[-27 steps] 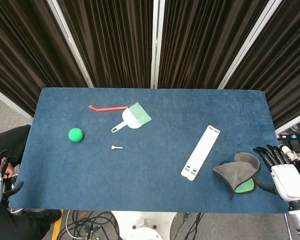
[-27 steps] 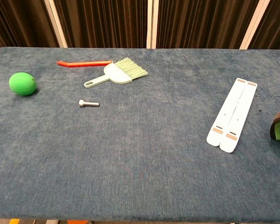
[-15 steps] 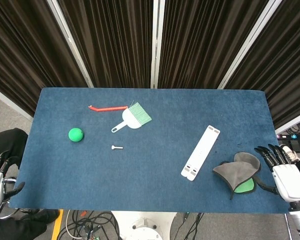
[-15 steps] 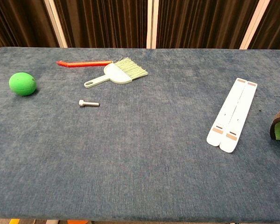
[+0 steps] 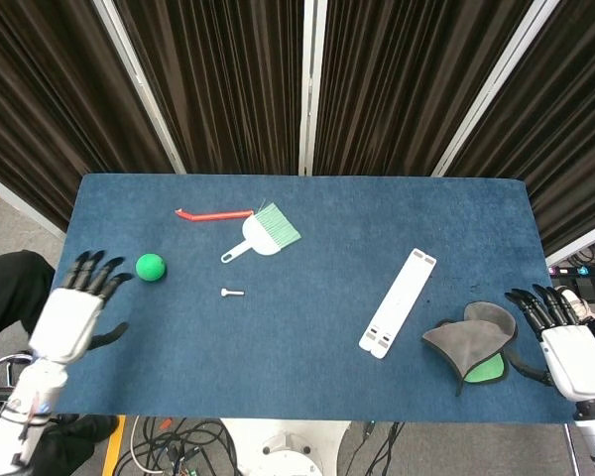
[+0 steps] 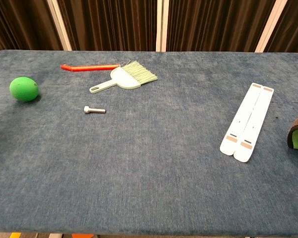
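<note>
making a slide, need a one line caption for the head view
Left hand open beside a green ball, right hand open by a grey cloth on the blue table.

Blue tabletop reads as matt, napped cloth, carpet-like. At nine o'clock, the green ball looks matt, faintly rough, foam or rubber. The small bolt gleams like bare metal. The dustpan brush is smooth pale plastic with fine green bristles. The white strip is smooth plastic, slight sheen. At four o'clock, the grey cloth looks soft, felt-like.
</note>
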Action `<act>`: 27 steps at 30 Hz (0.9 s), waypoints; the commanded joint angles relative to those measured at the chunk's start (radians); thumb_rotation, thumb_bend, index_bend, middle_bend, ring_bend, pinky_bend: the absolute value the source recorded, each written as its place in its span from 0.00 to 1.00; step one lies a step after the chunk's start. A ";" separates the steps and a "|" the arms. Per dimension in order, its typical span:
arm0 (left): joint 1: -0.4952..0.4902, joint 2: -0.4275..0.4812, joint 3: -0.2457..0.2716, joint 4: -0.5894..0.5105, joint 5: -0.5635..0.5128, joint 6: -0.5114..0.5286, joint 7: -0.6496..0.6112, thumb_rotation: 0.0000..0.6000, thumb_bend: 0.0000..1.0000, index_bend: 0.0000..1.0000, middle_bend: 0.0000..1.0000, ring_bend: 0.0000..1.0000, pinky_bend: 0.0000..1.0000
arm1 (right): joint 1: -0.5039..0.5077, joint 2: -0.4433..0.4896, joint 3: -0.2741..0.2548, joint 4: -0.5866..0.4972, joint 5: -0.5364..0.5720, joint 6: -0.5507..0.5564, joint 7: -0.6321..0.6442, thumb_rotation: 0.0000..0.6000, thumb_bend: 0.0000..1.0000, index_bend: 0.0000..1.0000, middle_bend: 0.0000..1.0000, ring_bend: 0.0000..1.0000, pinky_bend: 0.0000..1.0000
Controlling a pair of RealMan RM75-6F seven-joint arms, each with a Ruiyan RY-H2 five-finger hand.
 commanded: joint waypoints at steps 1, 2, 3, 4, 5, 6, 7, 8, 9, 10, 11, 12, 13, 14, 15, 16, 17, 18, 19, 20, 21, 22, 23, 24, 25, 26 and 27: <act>-0.120 -0.063 -0.060 -0.005 -0.099 -0.149 0.059 1.00 0.20 0.29 0.12 0.00 0.00 | 0.000 0.002 0.002 -0.005 0.002 -0.002 -0.006 1.00 0.21 0.12 0.13 0.00 0.00; -0.145 -0.077 -0.068 0.000 -0.128 -0.182 0.077 1.00 0.20 0.30 0.12 0.00 0.00 | 0.001 0.002 0.003 -0.005 0.003 -0.004 -0.007 1.00 0.21 0.12 0.13 0.00 0.00; -0.175 -0.102 -0.078 0.013 -0.164 -0.218 0.101 1.00 0.20 0.31 0.12 0.00 0.00 | 0.001 0.002 0.003 -0.007 0.006 -0.007 -0.009 1.00 0.21 0.12 0.13 0.00 0.00; -0.198 -0.125 -0.085 0.029 -0.191 -0.242 0.119 1.00 0.20 0.31 0.12 0.00 0.00 | 0.002 0.001 0.004 -0.008 0.009 -0.010 -0.011 1.00 0.21 0.12 0.13 0.00 0.00; -0.219 -0.147 -0.089 0.045 -0.220 -0.266 0.139 1.00 0.21 0.32 0.12 0.00 0.00 | 0.003 0.002 0.004 -0.009 0.011 -0.013 -0.012 1.00 0.21 0.12 0.13 0.00 0.00; -0.240 -0.170 -0.092 0.062 -0.250 -0.289 0.159 1.00 0.21 0.33 0.12 0.00 0.00 | 0.004 0.002 0.004 -0.010 0.013 -0.017 -0.012 1.00 0.21 0.12 0.13 0.00 0.00; -0.266 -0.203 -0.098 0.088 -0.291 -0.312 0.185 1.00 0.21 0.33 0.12 0.00 0.00 | 0.004 0.001 0.005 -0.010 0.016 -0.020 -0.013 1.00 0.21 0.12 0.13 0.00 0.00; -0.284 -0.228 -0.101 0.110 -0.324 -0.328 0.207 1.00 0.22 0.34 0.12 0.00 0.00 | 0.005 0.001 0.006 -0.010 0.019 -0.023 -0.013 1.00 0.21 0.12 0.13 0.00 0.00; -0.309 -0.260 -0.103 0.139 -0.369 -0.349 0.236 1.00 0.22 0.36 0.12 0.00 0.00 | 0.006 0.001 0.006 -0.010 0.022 -0.026 -0.013 1.00 0.21 0.12 0.13 0.00 0.00; -0.326 -0.283 -0.105 0.159 -0.405 -0.362 0.257 1.00 0.23 0.37 0.12 0.00 0.00 | 0.006 0.001 0.007 -0.009 0.025 -0.029 -0.013 1.00 0.21 0.12 0.13 0.00 0.00; -0.341 -0.305 -0.106 0.179 -0.442 -0.373 0.279 1.00 0.24 0.39 0.12 0.00 0.00 | 0.007 0.001 0.007 -0.009 0.027 -0.032 -0.013 1.00 0.21 0.12 0.13 0.00 0.00; -0.362 -0.330 -0.105 0.202 -0.490 -0.385 0.310 1.00 0.25 0.40 0.12 0.00 0.00 | 0.008 0.002 0.008 -0.009 0.030 -0.035 -0.013 1.00 0.21 0.12 0.13 0.00 0.00; -0.374 -0.350 -0.106 0.218 -0.523 -0.386 0.329 1.00 0.27 0.41 0.13 0.00 0.00 | 0.008 0.003 0.008 -0.010 0.032 -0.037 -0.014 1.00 0.21 0.12 0.13 0.00 0.00; -0.385 -0.370 -0.106 0.235 -0.553 -0.382 0.347 1.00 0.28 0.42 0.13 0.00 0.00 | 0.009 0.003 0.009 -0.010 0.034 -0.039 -0.014 1.00 0.21 0.12 0.13 0.00 0.00; -0.399 -0.395 -0.105 0.254 -0.589 -0.378 0.369 1.00 0.29 0.43 0.14 0.00 0.00 | 0.009 0.004 0.010 -0.011 0.036 -0.041 -0.015 1.00 0.21 0.12 0.13 0.00 0.00; -0.409 -0.410 -0.104 0.267 -0.613 -0.375 0.385 1.00 0.30 0.44 0.14 0.01 0.00 | 0.010 0.004 0.010 -0.011 0.038 -0.043 -0.016 1.00 0.21 0.12 0.13 0.00 0.00; -0.418 -0.425 -0.103 0.280 -0.635 -0.371 0.399 1.00 0.30 0.44 0.14 0.01 0.00 | 0.011 0.004 0.011 -0.011 0.040 -0.046 -0.016 1.00 0.21 0.12 0.13 0.00 0.00; -0.431 -0.443 -0.100 0.295 -0.663 -0.368 0.417 1.00 0.31 0.45 0.14 0.01 0.00 | 0.012 0.003 0.011 -0.011 0.041 -0.050 -0.016 1.00 0.21 0.12 0.13 0.00 0.00; -0.440 -0.454 -0.098 0.304 -0.683 -0.367 0.430 1.00 0.31 0.45 0.14 0.01 0.00 | 0.013 0.003 0.011 -0.011 0.042 -0.053 -0.016 1.00 0.21 0.12 0.13 0.00 0.00; -0.449 -0.465 -0.096 0.313 -0.701 -0.364 0.442 1.00 0.31 0.46 0.14 0.01 0.00 | 0.014 0.002 0.012 -0.010 0.043 -0.056 -0.015 1.00 0.21 0.12 0.13 0.00 0.00; -0.458 -0.476 -0.095 0.324 -0.719 -0.361 0.454 1.00 0.32 0.46 0.14 0.01 0.00 | 0.016 0.001 0.012 -0.010 0.045 -0.059 -0.015 1.00 0.21 0.12 0.13 0.00 0.00; -0.470 -0.490 -0.094 0.336 -0.742 -0.359 0.468 1.00 0.32 0.46 0.14 0.01 0.00 | 0.017 -0.001 0.013 -0.009 0.046 -0.062 -0.015 1.00 0.21 0.12 0.13 0.00 0.00; -0.478 -0.500 -0.093 0.345 -0.756 -0.355 0.476 1.00 0.33 0.46 0.14 0.01 0.00 | 0.019 -0.001 0.013 -0.009 0.047 -0.065 -0.014 1.00 0.21 0.12 0.13 0.00 0.00; -0.487 -0.514 -0.092 0.358 -0.770 -0.347 0.487 1.00 0.34 0.46 0.14 0.01 0.00 | 0.020 -0.002 0.013 -0.007 0.048 -0.067 -0.013 1.00 0.21 0.12 0.13 0.00 0.00; -0.494 -0.524 -0.090 0.366 -0.780 -0.341 0.495 1.00 0.34 0.46 0.14 0.01 0.00 | 0.021 -0.003 0.014 -0.007 0.048 -0.070 -0.013 1.00 0.21 0.12 0.13 0.00 0.00; -0.499 -0.533 -0.088 0.371 -0.789 -0.336 0.501 1.00 0.34 0.46 0.14 0.01 0.00 | 0.022 -0.003 0.014 -0.006 0.049 -0.071 -0.012 1.00 0.21 0.12 0.13 0.00 0.00; -0.504 -0.541 -0.087 0.375 -0.797 -0.331 0.505 1.00 0.34 0.46 0.14 0.01 0.00 | 0.022 -0.003 0.014 -0.006 0.049 -0.072 -0.012 1.00 0.21 0.12 0.13 0.00 0.00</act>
